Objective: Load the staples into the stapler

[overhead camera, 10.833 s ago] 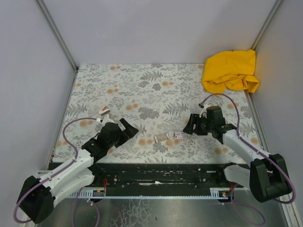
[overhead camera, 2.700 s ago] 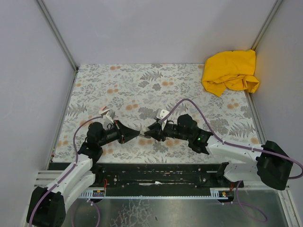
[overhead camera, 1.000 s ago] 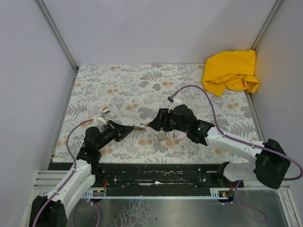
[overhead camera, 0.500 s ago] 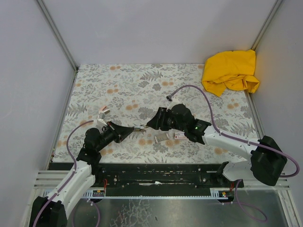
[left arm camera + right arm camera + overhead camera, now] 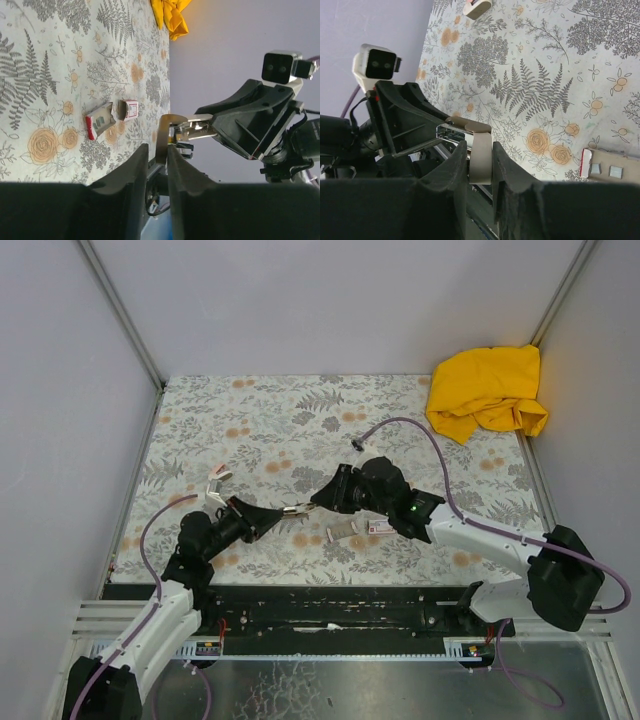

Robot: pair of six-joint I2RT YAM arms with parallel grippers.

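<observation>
The stapler [image 5: 300,508] hangs open above the mat between my two grippers, silver channel [image 5: 192,131] showing. My right gripper [image 5: 480,150] is shut on its cream plastic arm [image 5: 481,165], both pads pressed against it. In the left wrist view, the stapler's other cream arm [image 5: 161,142] sits between the jaws of my left gripper [image 5: 158,150]. These jaws stand slightly apart, with a dark gap on one side. The staples' opened white-and-red box tray [image 5: 343,532] lies on the mat below. Small silvery pieces [image 5: 594,170] rest in it. Its sleeve [image 5: 380,527] lies beside it.
A crumpled yellow cloth [image 5: 487,390] fills the far right corner. A small white-and-pink piece [image 5: 217,476] lies on the floral mat [image 5: 300,430] beyond my left arm. Grey walls close the mat on three sides.
My right gripper has closed onto the stapler's cream arm. My left gripper's jaws have nearly closed around the other arm. Both arms have risen, and my right one has also moved sideways.
</observation>
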